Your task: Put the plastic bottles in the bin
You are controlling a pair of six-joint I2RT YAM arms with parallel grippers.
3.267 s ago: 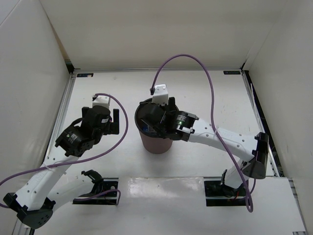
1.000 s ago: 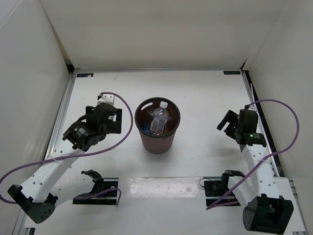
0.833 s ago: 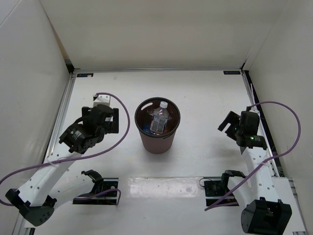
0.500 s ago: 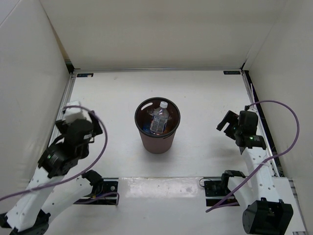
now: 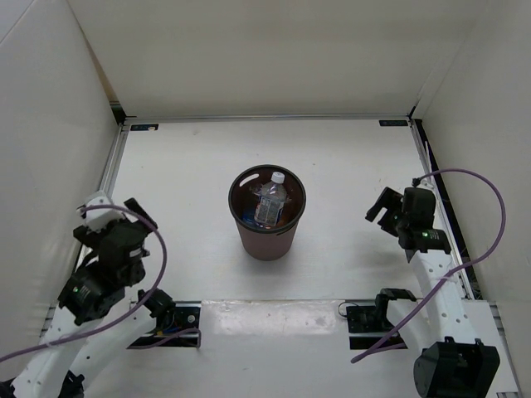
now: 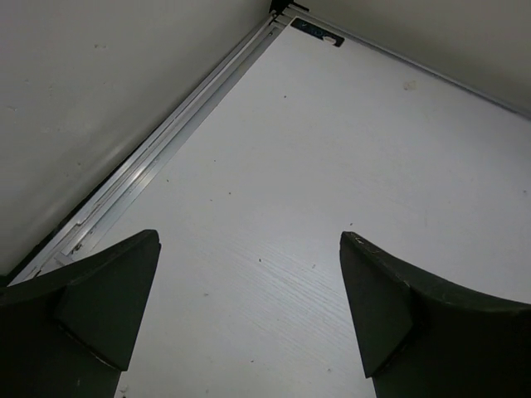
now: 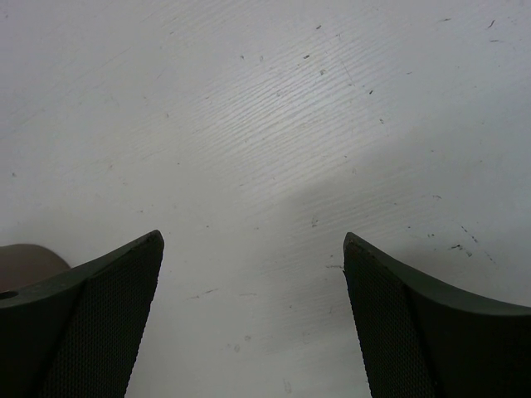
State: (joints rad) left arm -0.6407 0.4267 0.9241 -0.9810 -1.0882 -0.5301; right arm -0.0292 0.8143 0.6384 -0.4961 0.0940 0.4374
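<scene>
With a clear white-capped bottle (image 5: 270, 201) lying inside the maroon bin (image 5: 267, 242) and none in sight outside it, my left pincer (image 6: 249, 249) and right pincer (image 7: 253, 242) hang spread wide and empty, the job seemingly done.

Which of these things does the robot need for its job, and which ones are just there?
For the job:
- bin
- clear bottle with a white cap, inside the bin
- left gripper, open and empty
- right gripper, open and empty

Just there:
- purple cables
- white table
- white walls
</scene>
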